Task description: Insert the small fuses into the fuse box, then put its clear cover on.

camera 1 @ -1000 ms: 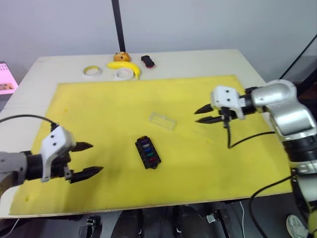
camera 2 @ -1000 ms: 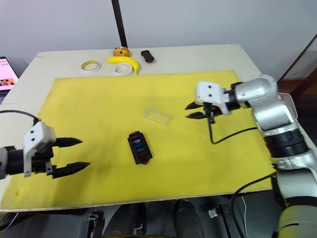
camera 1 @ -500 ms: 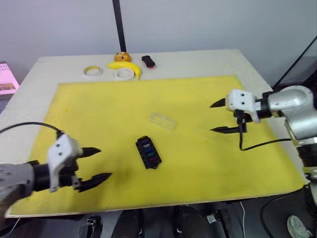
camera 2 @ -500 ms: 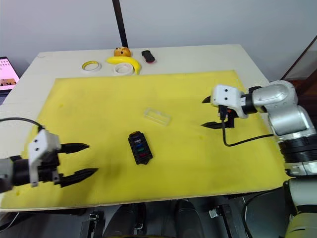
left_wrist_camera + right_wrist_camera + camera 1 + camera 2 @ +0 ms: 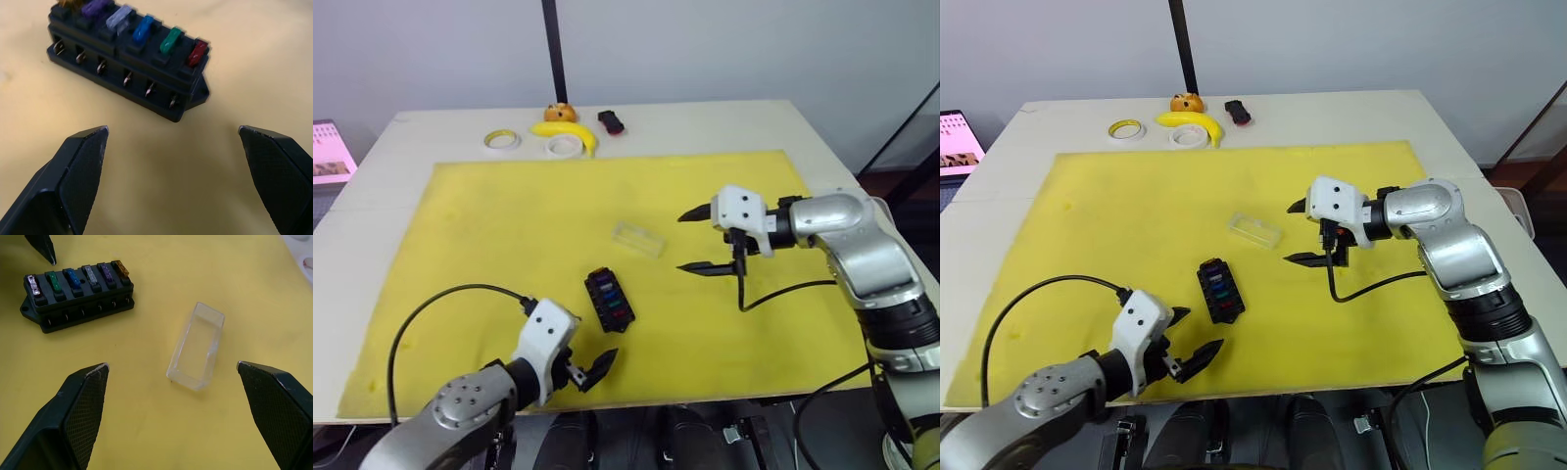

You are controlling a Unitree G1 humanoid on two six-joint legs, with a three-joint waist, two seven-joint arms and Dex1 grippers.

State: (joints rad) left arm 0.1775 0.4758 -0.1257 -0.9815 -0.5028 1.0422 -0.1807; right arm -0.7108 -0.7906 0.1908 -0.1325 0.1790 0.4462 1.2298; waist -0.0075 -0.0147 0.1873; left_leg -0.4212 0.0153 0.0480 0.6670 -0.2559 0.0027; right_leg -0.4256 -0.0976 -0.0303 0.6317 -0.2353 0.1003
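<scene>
The black fuse box [image 5: 609,300] lies in the middle of the yellow mat. Several small fuses [image 5: 145,28] stand in one row of its slots: yellow, purple, grey, blue, green and red. The clear cover [image 5: 637,238] lies on the mat just behind and to the right of the box, apart from it. My left gripper [image 5: 1191,335] is open near the table's front edge, pointing at the box's near side and holding nothing. To the right of the cover, my right gripper [image 5: 685,242] is wide open and empty, with the cover ahead of its fingers [image 5: 83,401].
The yellow mat [image 5: 489,225] covers most of the pale table [image 5: 724,122]. At the back stand two tape rolls [image 5: 500,141], a banana [image 5: 570,132], an orange object [image 5: 558,113], a black-and-red gadget [image 5: 611,121] and a black pole [image 5: 552,49]. A screen [image 5: 327,152] sits at far left.
My left gripper has swung right from the mat's left edge to just in front of the fuse box. My right gripper opened wide and came left toward the cover.
</scene>
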